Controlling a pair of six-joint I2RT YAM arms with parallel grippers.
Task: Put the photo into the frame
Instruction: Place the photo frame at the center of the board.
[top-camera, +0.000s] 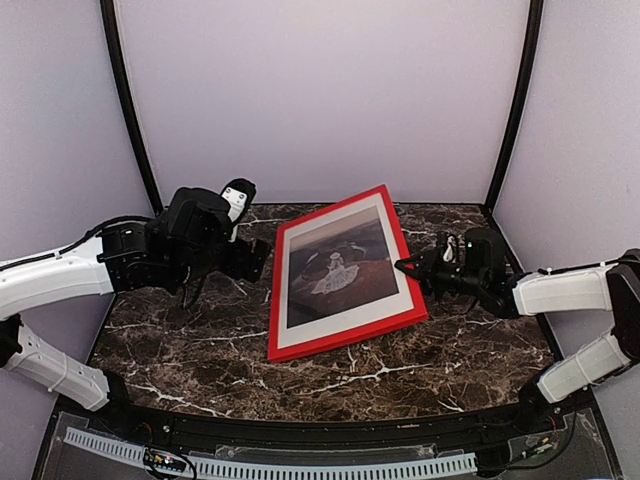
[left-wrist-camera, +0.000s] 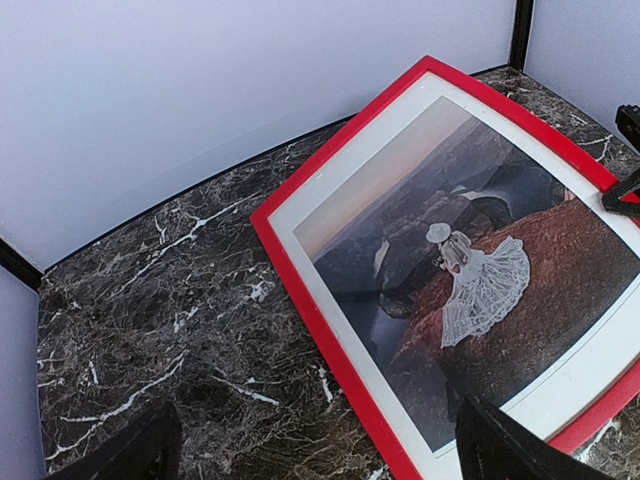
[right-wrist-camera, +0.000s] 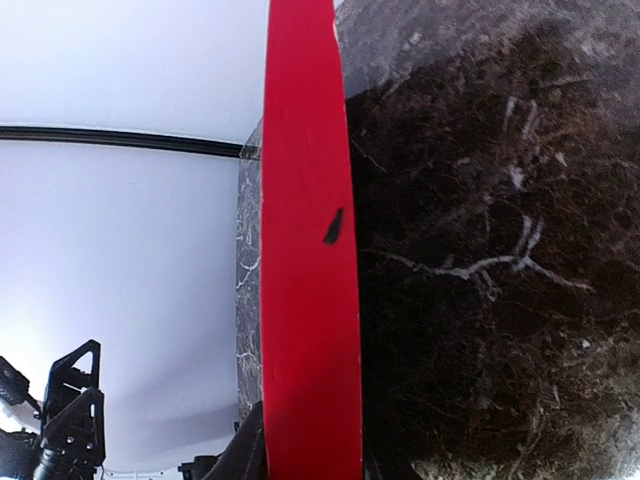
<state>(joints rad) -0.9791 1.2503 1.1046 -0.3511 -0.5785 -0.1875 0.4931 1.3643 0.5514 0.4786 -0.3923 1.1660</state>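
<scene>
The frame (top-camera: 345, 338) is tilted, its right side raised off the dark marble table, bright red, with the photo (top-camera: 338, 268) inside it, white margin showing all round. In the left wrist view the photo (left-wrist-camera: 470, 280) shows a white-dressed figure on brown rock, bordered by the frame's left rail (left-wrist-camera: 300, 290). My right gripper (top-camera: 405, 266) reaches in from the right and grips the right rail. In its wrist view the red rail (right-wrist-camera: 305, 250) runs between the two dark fingers of the gripper (right-wrist-camera: 305, 465). My left gripper (top-camera: 225, 272) hovers left of the frame, open and holding nothing (left-wrist-camera: 320, 462).
Marble table (top-camera: 200, 350) with pale walls behind and at both sides, and black corner posts (top-camera: 130, 110). A perforated strip (top-camera: 270, 465) runs along the near edge.
</scene>
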